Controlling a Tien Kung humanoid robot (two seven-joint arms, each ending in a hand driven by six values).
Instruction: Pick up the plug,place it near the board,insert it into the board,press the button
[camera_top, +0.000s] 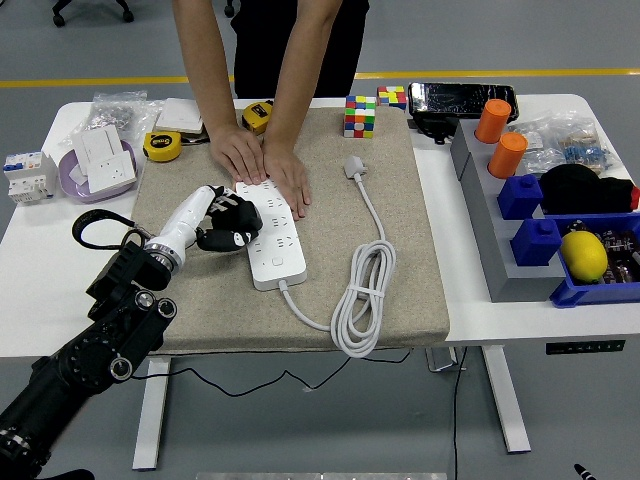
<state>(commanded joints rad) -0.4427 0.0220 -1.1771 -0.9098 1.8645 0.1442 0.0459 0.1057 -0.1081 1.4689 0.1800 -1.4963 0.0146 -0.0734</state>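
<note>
Head view: left hand (228, 222), fingers curled empty, on beige mat (400, 250) over white table (50, 290).

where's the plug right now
In the head view the plug lies loose on the beige mat, right of the person's hands and just below the cube, away from the left hand.

A white board (271, 236), white plug (356, 167) and white coiled cable (362, 300) are seen on a beige mat (400, 250) over a white table (40, 290), with a multicoloured checkered cube (360, 116), orange cups (493, 120), blue bins (590, 290) and a yellow lemon (584, 255).
</note>
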